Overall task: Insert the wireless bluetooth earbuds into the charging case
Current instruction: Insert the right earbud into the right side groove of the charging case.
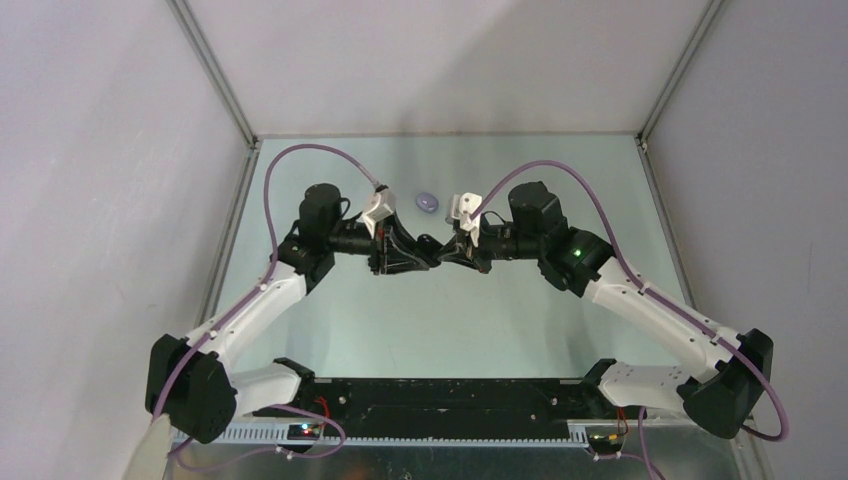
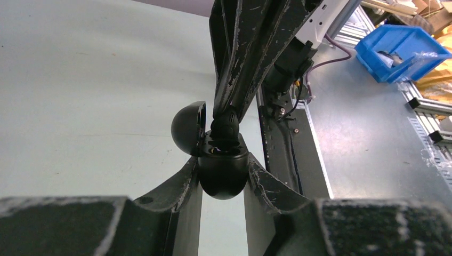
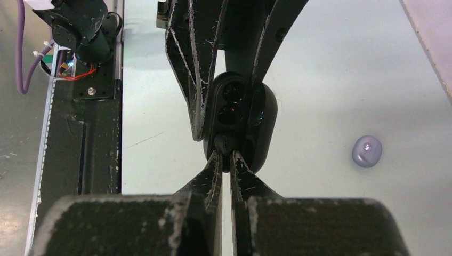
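Your left gripper [image 2: 224, 165] clamps the open black charging case [image 2: 221, 184]; your right gripper [image 3: 226, 157] is pinched shut on a black earbud [image 2: 226, 125] at its mouth. Your right wrist view, unlike the left, shows the wells [image 3: 233, 104] and a lilac case [image 3: 366, 151] lying apart.

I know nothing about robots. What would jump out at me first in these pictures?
The left arm and the right arm meet tip to tip over the middle of the pale green table. The left gripper clamps an open black charging case, and the right gripper, shut, pinches a tiny black earbud right at the case's opening. Farther back, a small lilac oval object lies by itself on the table.
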`<state>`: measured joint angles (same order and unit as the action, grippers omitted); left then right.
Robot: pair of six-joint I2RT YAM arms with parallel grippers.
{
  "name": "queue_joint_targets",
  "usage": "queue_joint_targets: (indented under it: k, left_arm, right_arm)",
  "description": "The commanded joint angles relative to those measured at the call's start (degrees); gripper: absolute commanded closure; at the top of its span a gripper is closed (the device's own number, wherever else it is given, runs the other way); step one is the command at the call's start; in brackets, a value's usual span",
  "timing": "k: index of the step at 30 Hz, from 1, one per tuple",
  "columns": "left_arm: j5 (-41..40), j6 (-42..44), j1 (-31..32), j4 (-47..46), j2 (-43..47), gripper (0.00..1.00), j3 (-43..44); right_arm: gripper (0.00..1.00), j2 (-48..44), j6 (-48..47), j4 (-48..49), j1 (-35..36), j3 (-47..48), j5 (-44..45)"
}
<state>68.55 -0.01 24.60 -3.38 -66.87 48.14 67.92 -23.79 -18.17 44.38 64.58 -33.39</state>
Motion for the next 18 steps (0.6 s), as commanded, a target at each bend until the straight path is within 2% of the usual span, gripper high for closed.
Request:
queue_joint_targets:
  k: [1,13,18]
  left_arm:
    - [0.48,-5.13,-0.08,-8.41,1.81,1.0,-0.46]
    - [0.53,-5.61,-0.12,-9.78,2.08,1.0,-0.85]
    - [0.48,-5.36,-0.17,-9.66,2.5,1.0,-0.94]
  right_arm:
    - [1.0,0.03,1.57,1.81,0.7,0.42,0.45]
    - [1.0,-0.04,2.17,1.4,0.69,0.4,-2.82]
    - [0.96,0.03,2.36,1.58,0.78,0.42,-3.2]
